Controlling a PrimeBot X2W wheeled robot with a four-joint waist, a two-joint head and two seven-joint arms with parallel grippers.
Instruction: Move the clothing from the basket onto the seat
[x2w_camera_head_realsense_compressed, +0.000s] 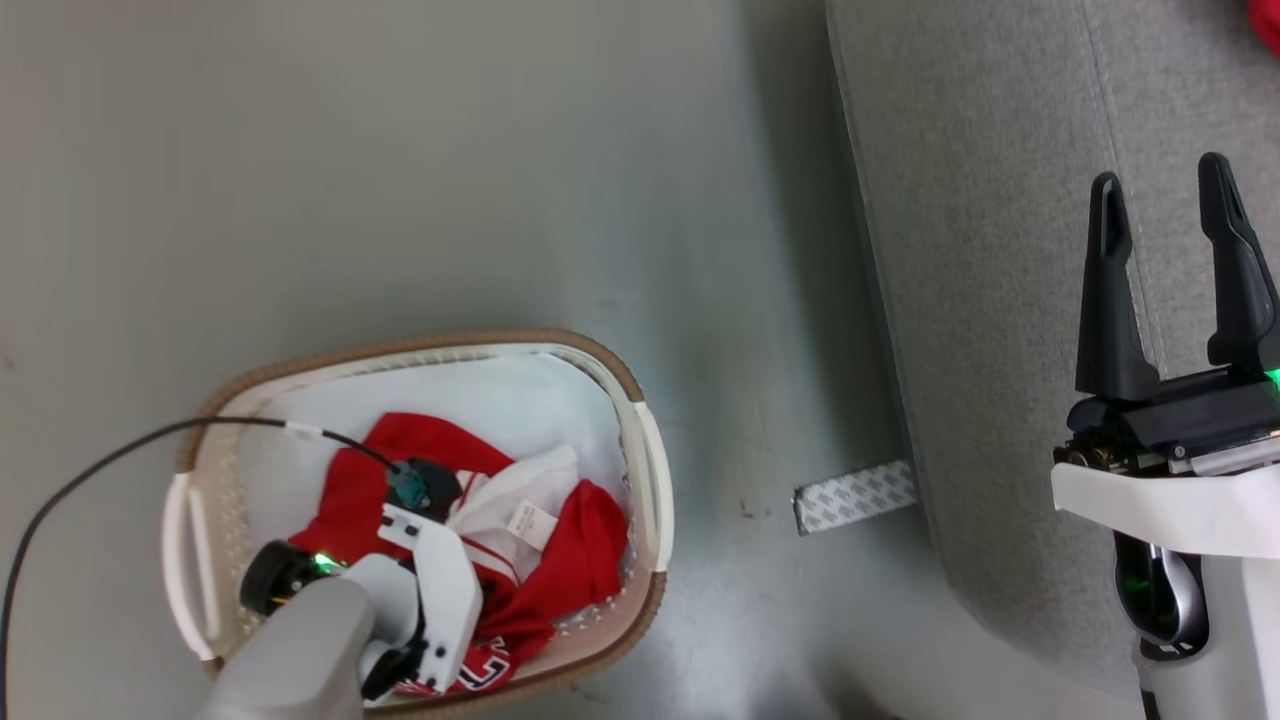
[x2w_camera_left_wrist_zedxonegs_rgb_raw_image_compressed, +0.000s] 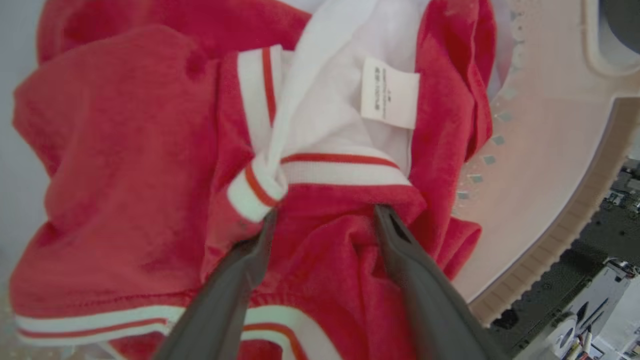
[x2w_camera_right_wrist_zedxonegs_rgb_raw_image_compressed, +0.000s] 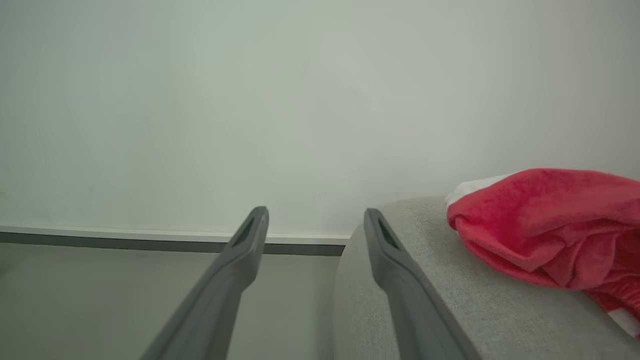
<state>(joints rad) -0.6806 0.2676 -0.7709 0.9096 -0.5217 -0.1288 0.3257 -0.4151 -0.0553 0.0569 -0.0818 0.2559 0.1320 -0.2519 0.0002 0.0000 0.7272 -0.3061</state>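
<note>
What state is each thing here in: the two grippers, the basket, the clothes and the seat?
Oval cream plastic basket: upright, holding garments.
Red and white clothing inside it: crumpled heap.
Left gripper: open, fingertips pressed into the red cloth.
Right gripper: open, empty.
Large grey fabric seat: one red garment lying on it.

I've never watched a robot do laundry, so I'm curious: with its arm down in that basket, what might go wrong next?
The left gripper has its fingers spread, tips pressed into the red garment, which is twisted with the white cloth; closing might catch only a thin fold that slips, or drag both out. The black cable lies across the basket rim and could snag when the arm lifts.
</note>
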